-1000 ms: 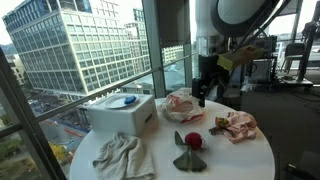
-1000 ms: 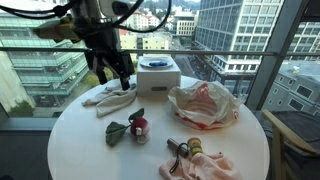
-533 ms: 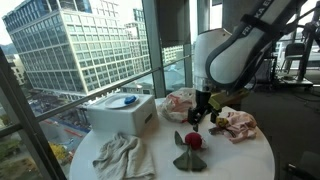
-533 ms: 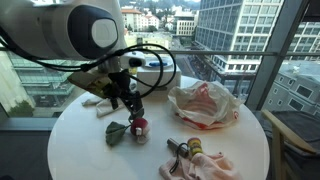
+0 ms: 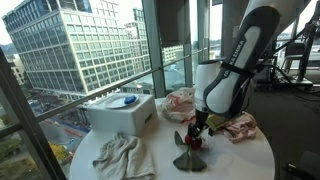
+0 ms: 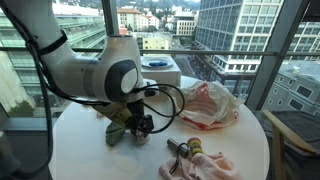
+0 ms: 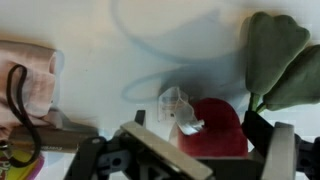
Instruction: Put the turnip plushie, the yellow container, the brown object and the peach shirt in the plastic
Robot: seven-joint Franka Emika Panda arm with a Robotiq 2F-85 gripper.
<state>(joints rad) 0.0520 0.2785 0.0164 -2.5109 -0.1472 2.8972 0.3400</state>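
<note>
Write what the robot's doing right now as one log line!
step: grab turnip | pincer: open, straddling turnip | turnip: on table, not lifted | plastic: turnip not inside

My exterior cameras face the round white surface (image 5: 243, 157) (image 6: 88, 156) from seemingly adjacent sides; my wrist camera looks down closely.

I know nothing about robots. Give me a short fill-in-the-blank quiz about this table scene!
The plushie under the gripper has a red body and ____ leaves.
The table has a ____ top.
The white box has a ____ object on top.
Missing words: green, round, blue.
</note>
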